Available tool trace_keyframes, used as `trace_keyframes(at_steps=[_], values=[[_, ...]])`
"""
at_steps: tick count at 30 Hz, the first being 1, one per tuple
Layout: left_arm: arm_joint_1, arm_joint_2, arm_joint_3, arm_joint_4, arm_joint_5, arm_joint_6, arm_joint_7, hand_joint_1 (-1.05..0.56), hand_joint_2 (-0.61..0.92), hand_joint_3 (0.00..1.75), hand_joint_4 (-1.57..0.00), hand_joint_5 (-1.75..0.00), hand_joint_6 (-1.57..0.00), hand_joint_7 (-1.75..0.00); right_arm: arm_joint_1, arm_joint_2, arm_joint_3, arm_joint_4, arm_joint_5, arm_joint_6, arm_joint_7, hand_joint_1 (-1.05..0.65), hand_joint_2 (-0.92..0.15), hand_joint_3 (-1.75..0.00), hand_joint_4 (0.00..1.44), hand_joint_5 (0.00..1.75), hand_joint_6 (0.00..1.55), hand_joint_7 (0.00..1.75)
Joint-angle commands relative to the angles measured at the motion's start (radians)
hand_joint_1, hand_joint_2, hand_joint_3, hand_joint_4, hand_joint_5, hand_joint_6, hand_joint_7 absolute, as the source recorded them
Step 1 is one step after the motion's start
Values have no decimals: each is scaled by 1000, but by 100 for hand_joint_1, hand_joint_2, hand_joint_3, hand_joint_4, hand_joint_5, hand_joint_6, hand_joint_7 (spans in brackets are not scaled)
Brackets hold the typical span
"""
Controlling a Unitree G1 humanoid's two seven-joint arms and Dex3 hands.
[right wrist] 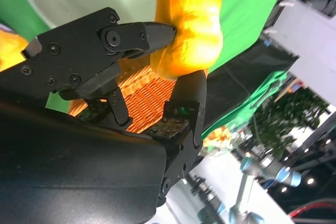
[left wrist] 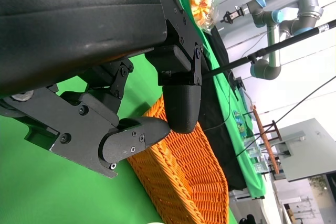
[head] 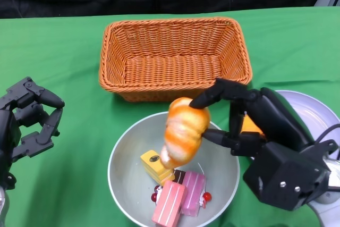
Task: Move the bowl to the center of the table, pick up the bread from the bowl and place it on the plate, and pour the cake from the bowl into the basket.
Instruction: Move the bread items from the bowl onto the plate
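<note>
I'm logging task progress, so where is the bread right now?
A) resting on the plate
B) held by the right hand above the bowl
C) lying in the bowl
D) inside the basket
B: the right hand grips the bread lifted over the bowl, clear of the cakes, plate and basket.

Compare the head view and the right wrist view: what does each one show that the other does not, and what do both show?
Only the head view shows the cake pieces, the plate and the idle left robot hand. Only the right wrist view shows the room beyond the table. Both show the right robot hand holding the bread, the basket and the bowl.
</note>
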State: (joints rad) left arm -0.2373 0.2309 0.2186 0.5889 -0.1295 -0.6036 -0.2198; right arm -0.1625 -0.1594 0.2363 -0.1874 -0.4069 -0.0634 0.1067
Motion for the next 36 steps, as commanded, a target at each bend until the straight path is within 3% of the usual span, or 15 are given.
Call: trace_keyframes(at_steps=[1,10,27,36], values=[[-8,19,10,6,2,-7,6,-22,68,86,-78,-172,-70,-144,29,-4,-28,-40,20,40,5,-15,-78,-59,71,175,69,118],[-17,22,11,24,-2,-9,2,-22,68,87,-78,-172,-70,-144,69,13,-119,-125,97,135,2,-11,-79,-56,75,175,71,119],[-30,37,18,55,-14,-15,-19,-22,67,88,-77,-173,-69,-145,94,-26,-288,-78,137,87,-69,-8,-77,-56,76,170,72,120],[-36,44,19,66,-17,-15,-25,-21,69,85,-76,-172,-68,-146,107,-74,-363,22,146,-7,-106,-8,-78,-57,76,168,71,120]])
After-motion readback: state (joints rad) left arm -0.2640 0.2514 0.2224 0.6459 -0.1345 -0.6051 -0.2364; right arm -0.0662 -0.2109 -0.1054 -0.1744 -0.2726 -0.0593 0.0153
